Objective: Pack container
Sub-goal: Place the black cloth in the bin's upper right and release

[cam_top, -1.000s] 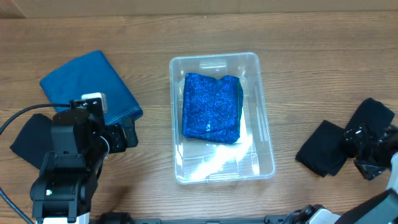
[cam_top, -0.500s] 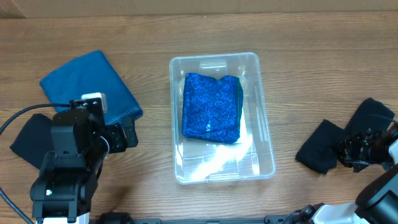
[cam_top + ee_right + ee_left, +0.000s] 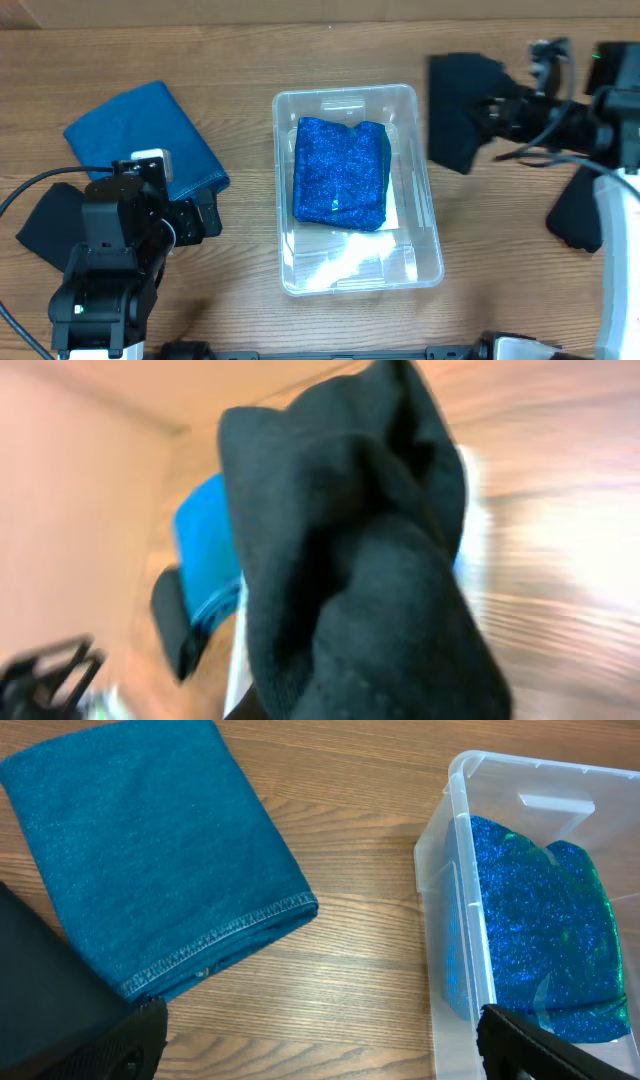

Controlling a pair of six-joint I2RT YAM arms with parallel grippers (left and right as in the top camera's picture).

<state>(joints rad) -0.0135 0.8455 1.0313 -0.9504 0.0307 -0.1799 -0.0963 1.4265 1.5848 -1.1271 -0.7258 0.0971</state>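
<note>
The clear container (image 3: 345, 92) stands mid-table with a folded glittery blue cloth (image 3: 340, 172) inside. My right gripper (image 3: 488, 113) is shut on a black cloth (image 3: 455, 100) and holds it in the air just right of the container's far right corner. That black cloth (image 3: 360, 560) fills the blurred right wrist view and hides the fingers. My left gripper (image 3: 205, 215) is open and high over bare wood, between a folded teal cloth (image 3: 140, 135) and the container's left wall (image 3: 450, 920). Nothing lies between its fingers (image 3: 140, 1040).
A second black cloth (image 3: 575, 215) lies on the table at the right under the right arm. Another black cloth (image 3: 45, 225) lies at the far left beside the left arm. The teal cloth (image 3: 150, 850) sits left of the container.
My right gripper shut on one black cloth at the lower right, lifted it and swung it up and left to the container's far right corner. The left arm stayed still.
</note>
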